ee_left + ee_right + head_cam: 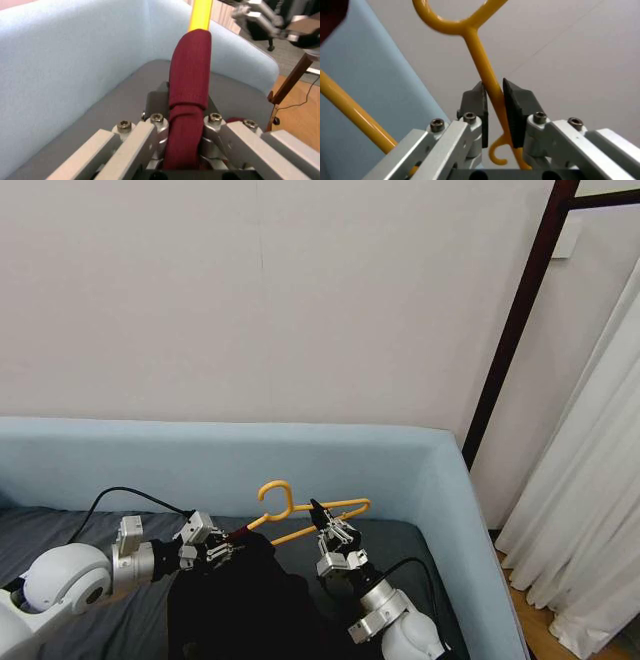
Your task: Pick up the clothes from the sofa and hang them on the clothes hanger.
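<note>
Dark garment (235, 605): at 6 o'clock in the head view, cut by the picture's edge; its form cannot be told.
Hanger (200, 13): one part of its bar is hidden inside the maroon cloth (189, 71).
Left gripper (185, 99): inner faces covered by this cloth.
Rack pole (515, 320): at 1 o'clock, upper end cut off, foot hidden behind the sofa (440, 480).

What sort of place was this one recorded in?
Probably a home-style living room: pale blue sofa, white floor-length curtains, dark clothes-rack post. Left gripper grips maroon cloth on a yellow hanger held by the right gripper.
</note>
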Tool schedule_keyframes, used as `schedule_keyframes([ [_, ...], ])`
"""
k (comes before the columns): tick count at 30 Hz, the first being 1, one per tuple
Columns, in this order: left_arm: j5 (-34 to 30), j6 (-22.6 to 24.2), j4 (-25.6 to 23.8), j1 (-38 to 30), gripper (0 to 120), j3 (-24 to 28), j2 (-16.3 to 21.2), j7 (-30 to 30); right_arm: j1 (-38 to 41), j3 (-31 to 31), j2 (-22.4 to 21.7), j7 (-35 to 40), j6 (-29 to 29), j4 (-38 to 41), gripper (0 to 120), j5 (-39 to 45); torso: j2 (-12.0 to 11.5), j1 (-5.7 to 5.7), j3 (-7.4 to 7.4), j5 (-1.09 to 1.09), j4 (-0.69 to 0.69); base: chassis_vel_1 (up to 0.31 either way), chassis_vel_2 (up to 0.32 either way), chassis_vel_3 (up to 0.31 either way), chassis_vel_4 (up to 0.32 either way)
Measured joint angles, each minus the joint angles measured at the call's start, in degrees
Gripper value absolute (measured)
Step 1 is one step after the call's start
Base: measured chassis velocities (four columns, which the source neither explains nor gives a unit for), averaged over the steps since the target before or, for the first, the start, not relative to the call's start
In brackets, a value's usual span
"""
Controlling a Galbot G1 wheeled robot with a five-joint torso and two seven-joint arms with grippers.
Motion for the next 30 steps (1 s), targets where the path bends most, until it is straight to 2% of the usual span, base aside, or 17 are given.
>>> schedule_keyframes([
  [2,0.01,-0.02,0.06,0.22,5,-0.37,0.0,-0.06,-0.19,-0.29,-0.1,-0.6,0.84,-0.13,21,2.45,0.0,0.0,0.0,0.0,0.0,0.0,0.0,0.0,0.0],
  [5,0.12,-0.39,0.41,0.82,2,-1.44,-0.04,-0.6,-1.0,-1.36,-1.07,-5.8,2.92,-0.49,34,12.19,0.0,0.0,0.0,0.01,-0.01,0.0,0.0,0.0,0.0],
  [6,0.12,-0.39,0.41,0.82,2,-1.44,-0.04,-0.6,-1.0,-1.36,-1.07,-5.8,2.92,-0.49,34,12.19,0.0,0.0,0.0,0.01,-0.01,0.0,0.0,0.0,0.0],
  [11,1.08,-0.44,0.46,1.65,2,-1.87,-0.16,-0.58,-1.26,-2.17,-2.83,-14.66,3.36,-2.87,56,29.47,0.0,0.0,0.0,0.0,0.0,0.0,0.0,0.0,0.0],
  [12,1.08,-0.44,0.46,1.65,2,-1.87,-0.16,-0.58,-1.26,-2.17,-2.83,-14.66,3.36,-2.87,56,29.47,0.0,0.0,0.0,0.0,0.0,0.0,0.0,0.0,0.0],
  [13,1.34,-0.45,0.55,1.69,2,-1.9,-0.17,-0.56,-1.09,-2.25,-3.22,-16.16,2.82,-3.43,61,32.09,0.0,0.0,0.0,0.0,0.0,0.0,0.0,0.0,0.0],
  [15,2.23,-0.62,0.93,1.99,2,-2.06,-0.17,-0.43,-0.75,-2.76,-4.22,-17.7,-2.36,-4.11,72,37.34,0.0,0.0,0.0,0.01,0.0,0.0,0.0,0.0,0.0],
  [17,3.3,-0.98,1.35,2.88,2,-2.39,-0.1,-0.03,-0.4,-3.62,-5.3,-16.44,-12.08,-3.9,80,43.05,0.0,0.0,0.0,0.0,0.0,0.0,0.0,0.0,0.0],
  [18,3.3,-0.98,1.35,2.88,2,-2.39,-0.1,-0.03,-0.4,-3.62,-5.3,-16.44,-12.08,-3.9,80,43.05,0.0,0.0,0.0,0.0,0.0,0.0,0.0,0.0,0.0],
  [20,4.75,-1.42,1.77,3.94,2,-2.71,-0.12,0.46,0.25,-4.11,-5.88,-14.3,-25.8,-3.13,89,51.13,0.0,0.0,0.0,0.0,0.0,0.0,0.0,0.0,0.0],
  [22,5.48,-1.61,1.86,4.7,2,-2.91,-0.21,0.67,0.82,-3.98,-5.92,-13.77,-33.27,-2.97,94,56.06,0.0,0.0,0.0,0.0,0.0,0.0,0.0,0.0,0.0],
  [23,6.44,-1.78,1.87,5.7,2,-3.25,-0.44,1.0,2.07,-1.99,-5.4,-15.6,-45.88,-4.07,100,62.69,0.0,0.0,0.0,0.0,0.0,0.0,0.0,0.0,0.0],
  [24,6.86,-1.93,1.9,6.18,2,-3.6,-0.44,1.2,2.65,-0.71,-5.18,-18.33,-50.44,-5.07,100,64.49,0.0,0.0,0.0,0.0,0.0,0.0,0.0,0.0,0.0],
  [27,7.14,-2.17,2.04,6.71,2,-4.06,-0.44,1.39,3.1,0.27,-5.06,-20.98,-54.07,-5.74,100,65.63,0.0,0.0,0.0,0.0,-0.01,0.0,0.0,0.0,0.0],
  [28,7.32,-2.43,2.2,7.3,2,-4.6,-0.44,1.52,3.52,1.0,-4.93,-24.42,-57.78,-6.75,100,66.2,0.0,0.0,0.0,0.0,0.0,0.0,0.0,0.0,0.0],
  [30,7.43,-2.57,2.24,7.58,2,-4.86,-0.44,1.58,3.7,1.12,-4.86,-26.39,-58.51,-7.47,100,65.98,0.0,0.0,0.0,0.0,0.0,0.0,0.0,0.0,0.0],
])
